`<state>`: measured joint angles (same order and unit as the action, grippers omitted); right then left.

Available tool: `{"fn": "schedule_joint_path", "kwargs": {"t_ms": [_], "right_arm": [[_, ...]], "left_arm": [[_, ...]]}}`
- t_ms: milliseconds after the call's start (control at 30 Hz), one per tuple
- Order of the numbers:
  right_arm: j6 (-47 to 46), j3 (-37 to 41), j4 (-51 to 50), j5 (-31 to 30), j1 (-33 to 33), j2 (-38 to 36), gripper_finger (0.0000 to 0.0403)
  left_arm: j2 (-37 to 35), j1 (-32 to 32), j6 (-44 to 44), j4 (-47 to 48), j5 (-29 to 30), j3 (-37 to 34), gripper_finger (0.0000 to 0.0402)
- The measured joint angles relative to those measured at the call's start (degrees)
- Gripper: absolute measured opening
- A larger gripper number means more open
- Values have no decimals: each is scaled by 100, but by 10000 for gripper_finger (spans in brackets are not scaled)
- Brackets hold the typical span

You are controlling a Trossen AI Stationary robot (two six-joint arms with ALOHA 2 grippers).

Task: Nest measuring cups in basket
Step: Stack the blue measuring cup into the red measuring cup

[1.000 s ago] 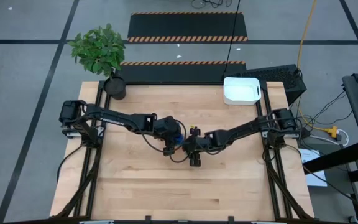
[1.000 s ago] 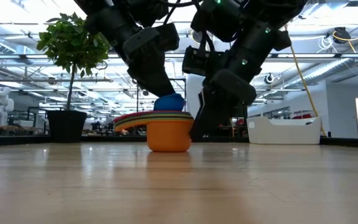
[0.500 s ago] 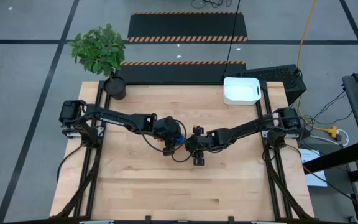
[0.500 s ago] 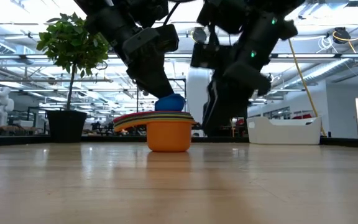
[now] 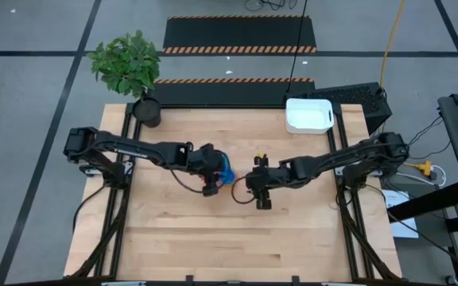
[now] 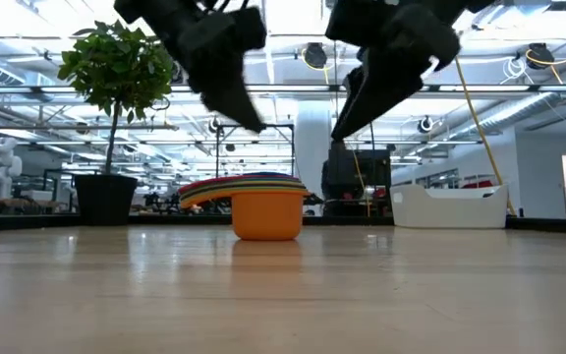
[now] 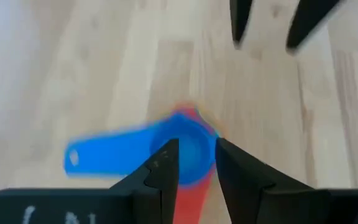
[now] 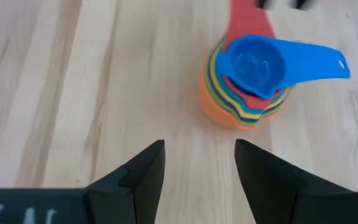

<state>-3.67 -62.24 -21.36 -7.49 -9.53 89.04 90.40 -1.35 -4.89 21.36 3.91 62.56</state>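
The left gripper [image 5: 211,173] hangs just above the nested measuring cups [image 6: 255,204], fingers narrowly parted and empty. The right gripper [image 5: 259,184] hovers beside the stack, jaws wider apart, holding nothing. The stack stands mid-table, well apart from the basket [image 5: 308,116]
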Motion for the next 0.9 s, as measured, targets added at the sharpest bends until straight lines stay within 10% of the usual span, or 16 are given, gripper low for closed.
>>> {"fn": "schedule_joint_path", "kwargs": {"t_ms": [333, 667, 900], "right_arm": [[1159, 259, 239, 12, -425, -20, 187], [1364, 450, 262, 3, -441, -20, 187], [1341, 450, 220, 4, -443, -20, 187]], "left_arm": [[38, 203, 73, 154, 1837, 3, 108], [41, 1450, -1715, 112, 81, -144, 114], [41, 1637, -1762, -1245, -819, -1007, 210]]}}
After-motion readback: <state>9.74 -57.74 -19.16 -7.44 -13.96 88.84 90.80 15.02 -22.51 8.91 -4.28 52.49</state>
